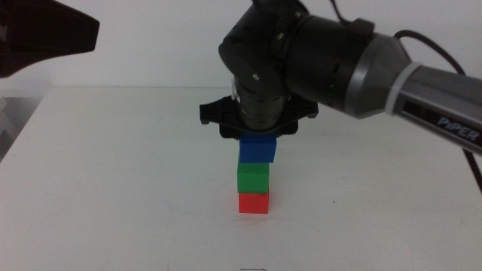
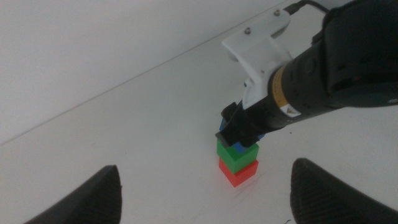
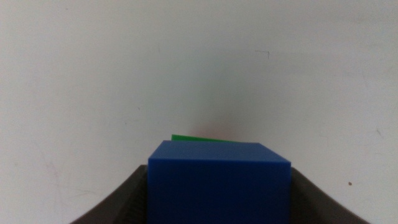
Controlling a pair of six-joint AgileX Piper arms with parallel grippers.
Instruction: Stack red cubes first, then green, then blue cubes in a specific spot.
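A two-cube stack stands on the plain white tabletop near the middle. The red cube is at the bottom, the green cube sits on it, and the blue cube is held above, shifted slightly right. My right gripper comes down from above with its jaws shut on the blue cube; a sliver of green shows behind it. In the left wrist view the red cube and the green cube show below the right gripper. My left gripper hangs open and empty, away from the stack.
The left arm's dark body hovers at the far upper left of the middle view. The right arm's thick grey link reaches in from the right, above the table. The table's back edge meets a white wall.
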